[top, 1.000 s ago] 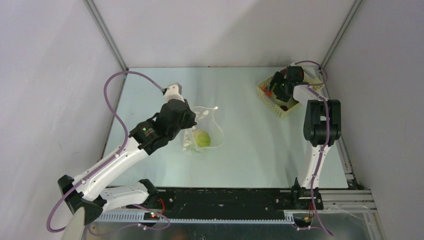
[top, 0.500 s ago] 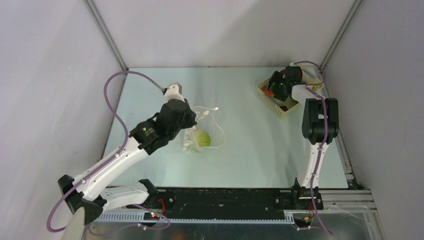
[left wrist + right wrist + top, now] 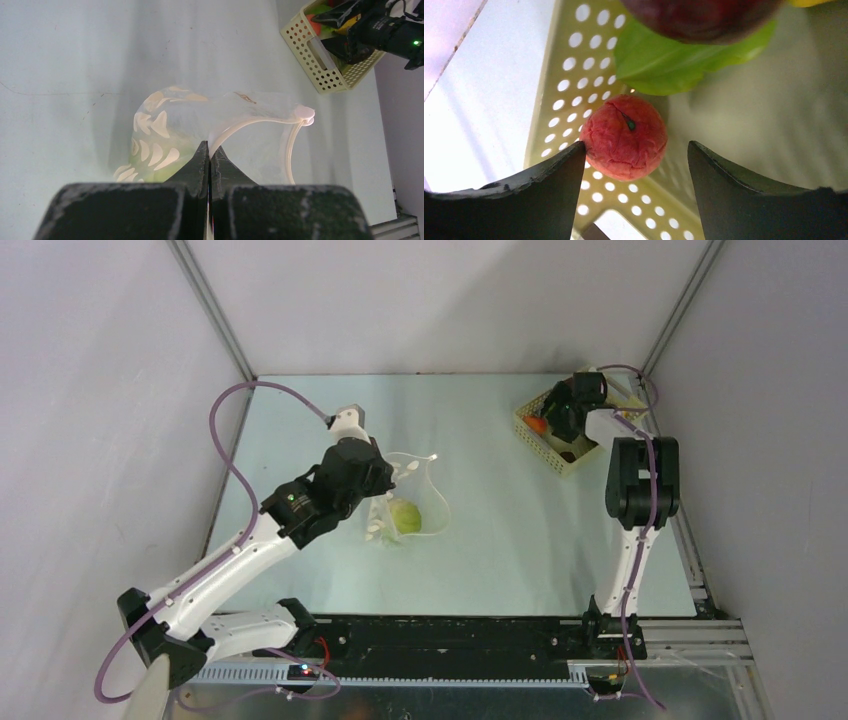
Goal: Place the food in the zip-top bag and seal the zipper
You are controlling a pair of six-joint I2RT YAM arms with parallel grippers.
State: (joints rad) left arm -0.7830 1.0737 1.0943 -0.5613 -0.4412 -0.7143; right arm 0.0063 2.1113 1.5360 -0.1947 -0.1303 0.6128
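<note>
Left pincer (image 3: 208, 150) clamps the zip-top bag (image 3: 165, 125) rim, green food (image 3: 405, 517) inside; right pincer (image 3: 636, 146) gapes around red food (image 3: 626, 137); zipper (image 3: 250, 122) seemingly unsealed.

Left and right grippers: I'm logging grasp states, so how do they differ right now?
The left gripper is shut, pinching the zip-top bag at its zipper; the right gripper is open and holds nothing. The left gripper sits at the bag's mouth; the right gripper reaches inside the basket, straddling a red fruit.
</note>
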